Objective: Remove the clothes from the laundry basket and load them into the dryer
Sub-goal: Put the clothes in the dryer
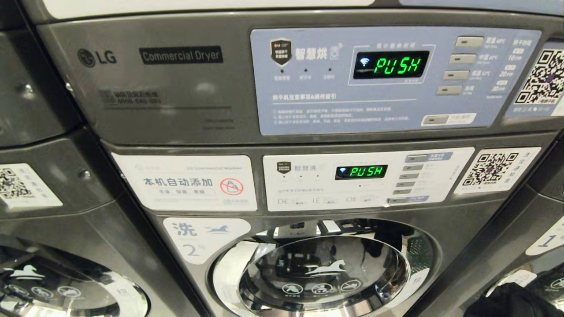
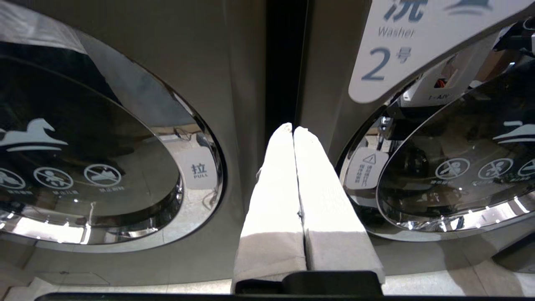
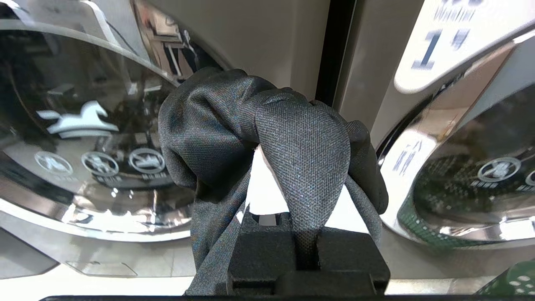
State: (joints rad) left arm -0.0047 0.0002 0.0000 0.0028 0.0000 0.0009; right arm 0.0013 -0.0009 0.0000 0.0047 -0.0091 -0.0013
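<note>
Black fabric pinched in the right claw (image 3: 292,175), in front of the grey machines.
Clothes (image 3: 267,138) drape over that clamped claw, hiding its fingers; left claw (image 2: 292,129) is closed, empty; dryer (image 1: 176,79) door is cut off above; basket (image 3: 510,284) barely shows.

A pale floor (image 2: 439,284) is running along the foot of the grey machines (image 2: 234,125), which are standing on it side by side. In the right wrist view, a corner of the green laundry basket (image 3: 512,284) is sitting low near the floor.
</note>
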